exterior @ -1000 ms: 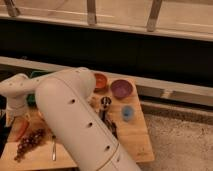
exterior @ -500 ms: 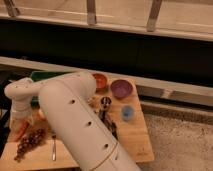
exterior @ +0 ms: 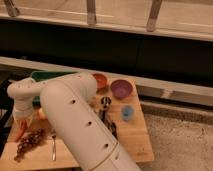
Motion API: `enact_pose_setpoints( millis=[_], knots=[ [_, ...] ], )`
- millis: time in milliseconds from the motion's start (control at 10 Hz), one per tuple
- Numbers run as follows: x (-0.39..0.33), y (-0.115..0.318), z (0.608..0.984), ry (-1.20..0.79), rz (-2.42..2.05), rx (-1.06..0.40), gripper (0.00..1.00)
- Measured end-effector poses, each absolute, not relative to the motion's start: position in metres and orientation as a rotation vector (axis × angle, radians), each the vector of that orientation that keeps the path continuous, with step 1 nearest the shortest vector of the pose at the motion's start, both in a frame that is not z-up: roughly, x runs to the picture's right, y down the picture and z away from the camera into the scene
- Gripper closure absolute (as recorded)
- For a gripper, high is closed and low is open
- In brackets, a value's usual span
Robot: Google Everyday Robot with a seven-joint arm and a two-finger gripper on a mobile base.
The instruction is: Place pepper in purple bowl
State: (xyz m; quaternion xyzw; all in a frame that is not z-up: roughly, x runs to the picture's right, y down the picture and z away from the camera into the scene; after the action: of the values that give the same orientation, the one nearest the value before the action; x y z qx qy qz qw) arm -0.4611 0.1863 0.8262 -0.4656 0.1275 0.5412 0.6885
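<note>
Pepper (exterior: 20, 132) at left edge of surface (exterior: 136, 144), gripper (exterior: 24, 118) just above it; its grip cannot be told; purple bowl (exterior: 121, 88) well apart — a loose hold risks a mid-carry drop.

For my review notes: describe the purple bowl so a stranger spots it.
On the table, look along the far edge, right of the white arm, whose gripper hangs far left by the pepper. Two bowls sit there: the purple bowl is the right one, the orange bowl the left.
</note>
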Motion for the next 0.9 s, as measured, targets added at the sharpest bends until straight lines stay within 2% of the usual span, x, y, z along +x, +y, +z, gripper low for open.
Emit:
enact_pose_setpoints(
  millis=[100, 300, 900],
  knots=[
    [-0.462, 0.188, 0.828, 0.291, 1.214, -1.047, 0.9],
    [-0.462, 0.196, 0.838, 0.303, 1.217, -1.054, 1.0],
    [-0.454, 0.183, 0.827, 0.258, 1.225, -1.027, 1.0]
  ],
)
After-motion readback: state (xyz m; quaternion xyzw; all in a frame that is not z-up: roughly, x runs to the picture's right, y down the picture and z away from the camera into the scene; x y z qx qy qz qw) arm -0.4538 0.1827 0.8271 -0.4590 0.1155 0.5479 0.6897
